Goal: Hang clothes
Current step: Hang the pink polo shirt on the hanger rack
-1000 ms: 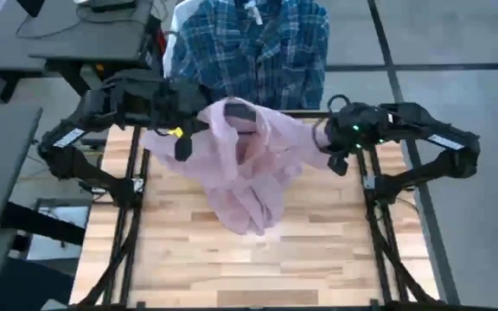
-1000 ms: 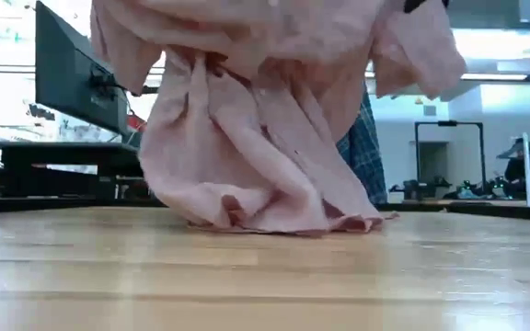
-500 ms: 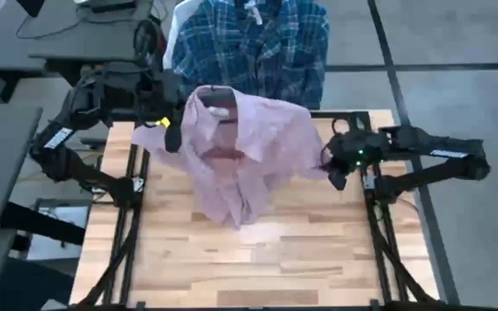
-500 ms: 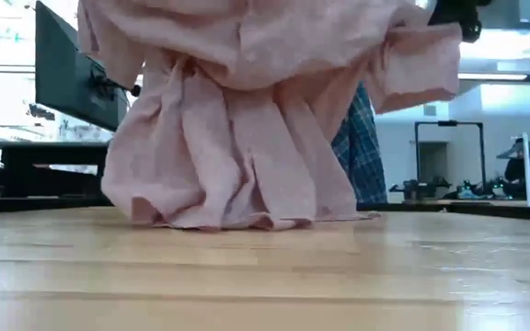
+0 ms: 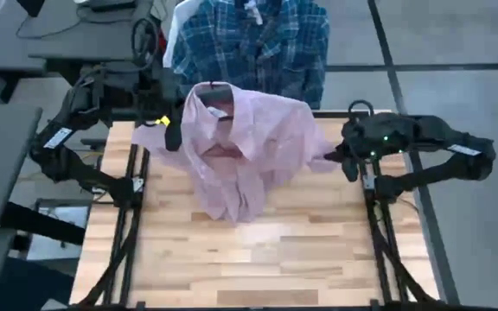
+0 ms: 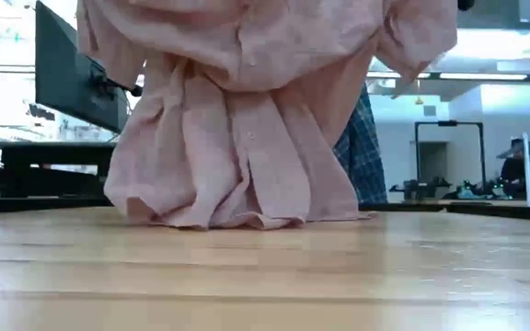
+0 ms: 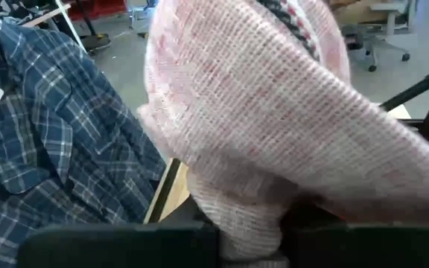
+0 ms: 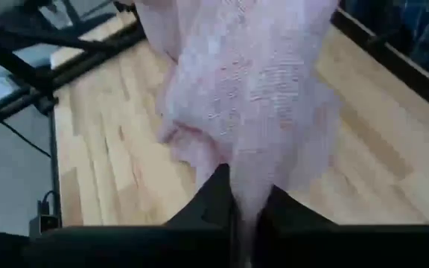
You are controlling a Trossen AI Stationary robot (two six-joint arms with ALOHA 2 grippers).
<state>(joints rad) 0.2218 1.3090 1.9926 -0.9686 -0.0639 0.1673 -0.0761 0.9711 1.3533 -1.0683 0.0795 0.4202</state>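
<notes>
Pink shirt [image 5: 240, 151] hangs lifted over the far half of the desk [image 5: 232, 268], collar end up at the far edge. Its lower hem bunches on the wood; in the low view the folds [image 6: 237, 165] pool on the desk surface while the upper part runs out of the picture's top.

Left gripper [image 5: 173, 134] sits at the shirt's left shoulder, near the desk's far left corner. In the left wrist view pink cloth [image 7: 274, 134] fills the space right at the dark fingers [image 7: 125, 246], which are pressed together on the pink shirt.

Right gripper [image 5: 346, 155] is at the shirt's right edge, by the far right side of the desk. In the right wrist view a strip of pink fabric [image 8: 252, 97] runs down between the two dark fingers [image 8: 211, 201]; they stand close together with the cloth between them, pinching it.

Beyond the desk's far edge, plaid shirt [image 5: 253, 43] hangs spread, blue and white.
</notes>
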